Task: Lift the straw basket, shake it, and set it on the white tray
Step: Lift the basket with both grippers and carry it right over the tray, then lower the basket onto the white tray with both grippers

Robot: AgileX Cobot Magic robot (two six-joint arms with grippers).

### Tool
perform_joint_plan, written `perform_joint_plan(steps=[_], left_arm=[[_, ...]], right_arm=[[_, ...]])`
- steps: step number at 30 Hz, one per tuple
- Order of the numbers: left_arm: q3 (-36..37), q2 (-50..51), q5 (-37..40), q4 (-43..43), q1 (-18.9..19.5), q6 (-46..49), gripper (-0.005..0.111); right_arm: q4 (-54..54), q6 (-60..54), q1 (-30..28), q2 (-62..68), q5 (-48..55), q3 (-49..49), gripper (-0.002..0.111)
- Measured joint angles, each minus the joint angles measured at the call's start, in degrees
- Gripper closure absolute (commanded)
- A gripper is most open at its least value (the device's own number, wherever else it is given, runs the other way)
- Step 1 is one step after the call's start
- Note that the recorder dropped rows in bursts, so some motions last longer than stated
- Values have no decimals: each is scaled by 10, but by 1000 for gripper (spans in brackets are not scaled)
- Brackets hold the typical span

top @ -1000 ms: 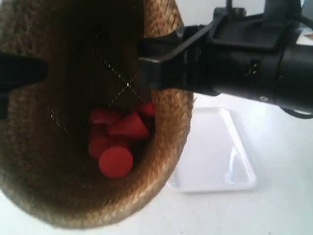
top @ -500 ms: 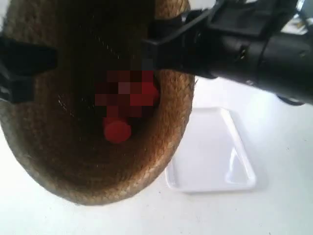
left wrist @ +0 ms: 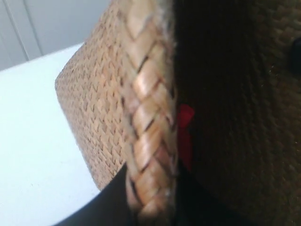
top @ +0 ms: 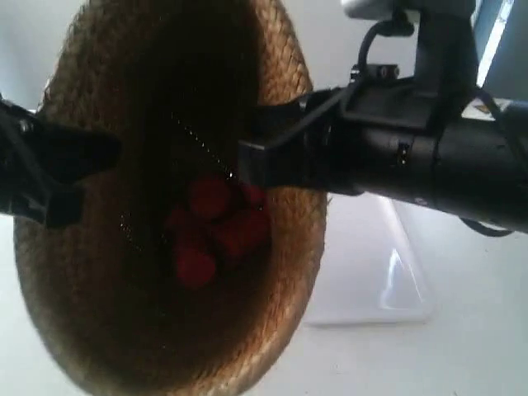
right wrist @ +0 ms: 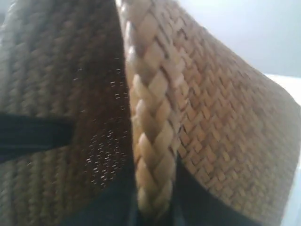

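Observation:
The straw basket (top: 99, 330) hangs in the air close to the exterior camera, its mouth turned toward it. Several red pieces (top: 216, 231) lie inside. The gripper of the arm at the exterior view's left (top: 78, 177) is shut on one side of the rim; the gripper of the arm at the exterior view's right (top: 252, 165) is shut on the opposite side. My left gripper (left wrist: 153, 188) pinches the braided rim (left wrist: 148, 108), with a red piece (left wrist: 185, 127) showing inside. My right gripper (right wrist: 153, 193) clamps the braid (right wrist: 150, 103) too. The white tray (top: 371, 280) lies on the table, partly hidden behind the basket.
The white table top (top: 462, 355) spreads around the tray. The black arm body (top: 429, 157) reaches across the exterior view's right half above the tray. A pale wall (left wrist: 56, 23) stands behind the table.
The basket rose and then dropped back lower in the view, both grippers moving with it. The red pieces rolled about inside. The basket now hides more of the tray.

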Motion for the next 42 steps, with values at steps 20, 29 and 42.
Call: perform_joint_plan(steps=[20,29,42], left_arm=[[-47,24,29,17,41,-38,107],[-73,54,66,26,59,-43,107],[-137,159,187,14,122,-107,107]], right_arm=[[24,-25,-1,-21,-54,28,108],[-1,-32,-79,19,-57,27,108],[-58,19,-227,84,176,-31,108]])
